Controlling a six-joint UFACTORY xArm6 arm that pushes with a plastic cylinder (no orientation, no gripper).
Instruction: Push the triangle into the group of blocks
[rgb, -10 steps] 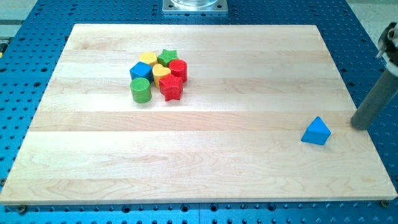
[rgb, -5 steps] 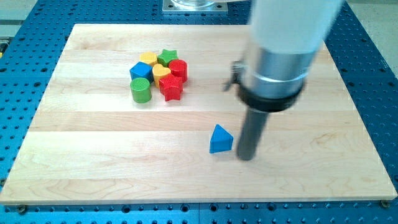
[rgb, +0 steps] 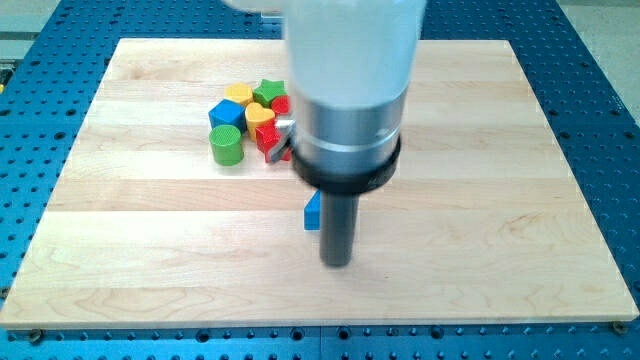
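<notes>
Mid-push: my tip (rgb: 337, 262) sat centre-frame, just right of the blue triangle (rgb: 312, 211), which was mostly hidden by the rod. No jaws on this rig, so no jaw state. Next: drive up-left to the group of blocks (rgb: 248, 120), upper left.

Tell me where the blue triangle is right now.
The blue triangle sits just left of the board's centre, mostly hidden behind my rod, with my tip below it and to its right. The group of blocks lies up and to its left.

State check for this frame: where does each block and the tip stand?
Blue triangle: mostly hidden behind the rod, apart from the group.
My tip: on the board, just right of and below the triangle.
Green cylinder: upright, at the group's lower left.
Green star: at the group's top.
</notes>
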